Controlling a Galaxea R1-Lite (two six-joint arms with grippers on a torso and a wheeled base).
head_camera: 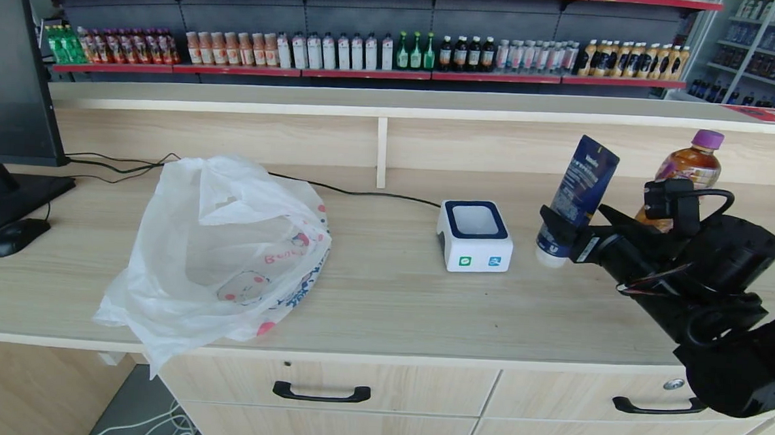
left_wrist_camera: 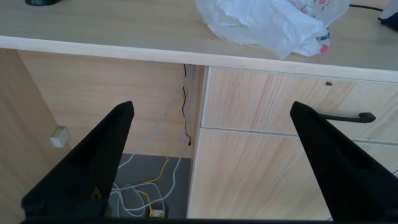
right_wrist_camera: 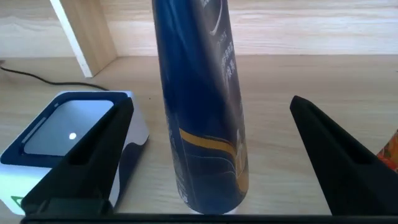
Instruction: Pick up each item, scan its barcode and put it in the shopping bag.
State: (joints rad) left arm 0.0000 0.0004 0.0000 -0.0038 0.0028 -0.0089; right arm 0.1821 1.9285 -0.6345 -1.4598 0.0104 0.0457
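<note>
Checkout counter: the right gripper [right_wrist_camera: 210, 106], jaws wide apart, straddles a dark blue tube [head_camera: 589, 177] standing cap-down on the counter [head_camera: 390, 296], just beside the scanner [head_camera: 475, 237]. Light, soft-walled and likely slick, the tube looks best gripped low, near its stiff cap.

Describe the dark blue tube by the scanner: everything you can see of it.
The tube is dark blue plastic with pale print, a gold stripe low down and a white cap. It stands cap down, flat end up, leaning slightly, right of the scanner. The right gripper flanks its lower part, fingers open, with gaps showing in the wrist view. Whether the cap rests on the counter is unclear.
</note>
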